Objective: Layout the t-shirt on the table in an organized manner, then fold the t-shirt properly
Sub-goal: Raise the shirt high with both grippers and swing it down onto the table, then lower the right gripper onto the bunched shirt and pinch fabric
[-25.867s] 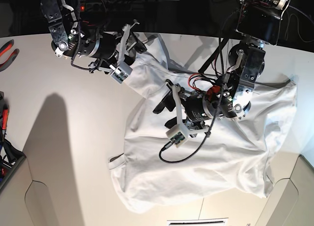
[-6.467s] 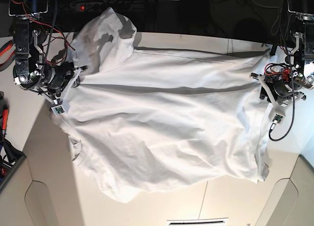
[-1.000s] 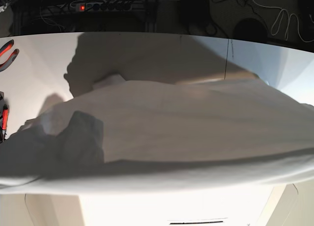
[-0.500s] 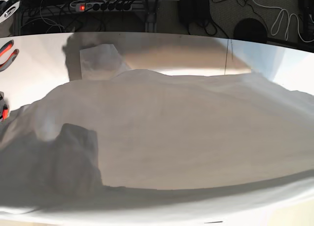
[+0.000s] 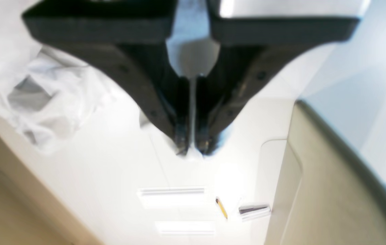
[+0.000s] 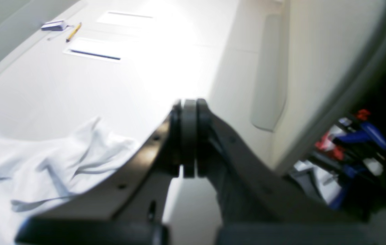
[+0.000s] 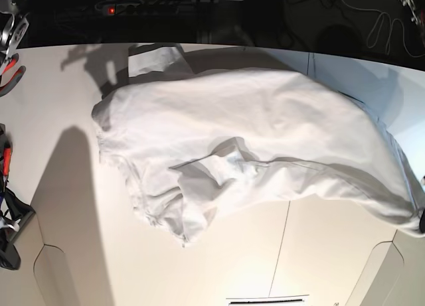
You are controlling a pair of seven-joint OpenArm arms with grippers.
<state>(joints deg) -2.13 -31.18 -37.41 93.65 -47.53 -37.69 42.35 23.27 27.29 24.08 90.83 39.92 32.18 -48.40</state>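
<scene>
The white t-shirt (image 7: 265, 133) lies spread and wrinkled across the table (image 7: 66, 206), with one sleeve (image 7: 156, 57) at the back left. Its right end is lifted off the table and stretches to the right edge of the base view. My left gripper (image 5: 191, 151) is shut, with a thin strip of white cloth pinched between its pads; more of the t-shirt (image 5: 43, 98) hangs to its left. My right gripper (image 6: 188, 105) is shut on nothing and hovers over the table, with the t-shirt (image 6: 43, 163) below it to the left. Neither gripper shows clearly in the base view.
Red-handled pliers (image 7: 10, 70) and a tool tray (image 7: 10, 233) sit at the table's left edge. A pencil (image 5: 221, 208) and a small block (image 5: 254, 211) lie near the front edge. A dark seam (image 7: 285, 239) crosses the table. Red and blue tools (image 6: 366, 136) lie beyond the table's edge.
The shirt filled the base view, billowing close to the camera. It has now dropped onto the table and spread out, with only its right end still raised.
</scene>
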